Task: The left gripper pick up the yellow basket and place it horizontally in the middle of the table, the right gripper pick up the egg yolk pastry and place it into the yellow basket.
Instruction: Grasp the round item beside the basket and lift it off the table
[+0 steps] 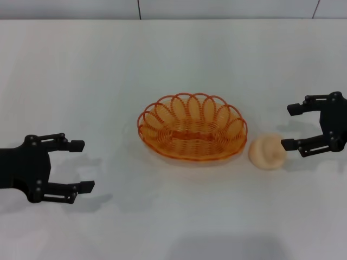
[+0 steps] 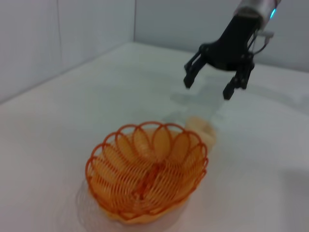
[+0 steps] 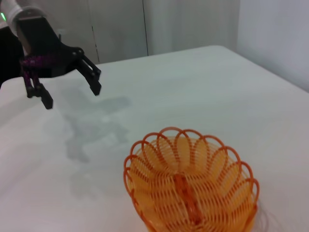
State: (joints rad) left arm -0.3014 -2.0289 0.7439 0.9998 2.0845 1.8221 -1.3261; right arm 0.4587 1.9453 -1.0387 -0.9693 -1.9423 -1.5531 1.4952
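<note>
The yellow basket (image 1: 192, 128) lies flat in the middle of the white table (image 1: 173, 59), its long side across my view, and it holds nothing. It also shows in the left wrist view (image 2: 147, 171) and the right wrist view (image 3: 190, 183). The egg yolk pastry (image 1: 267, 152) sits on the table just right of the basket; part of it shows behind the basket (image 2: 202, 128). My right gripper (image 1: 288, 127) is open right next to the pastry on its right, seen also in the left wrist view (image 2: 208, 86). My left gripper (image 1: 83, 166) is open and empty, well left of the basket, seen also in the right wrist view (image 3: 71, 91).
The table's far edge meets a pale wall (image 1: 217, 8) at the back. Bare tabletop lies in front of the basket and between the basket and my left gripper.
</note>
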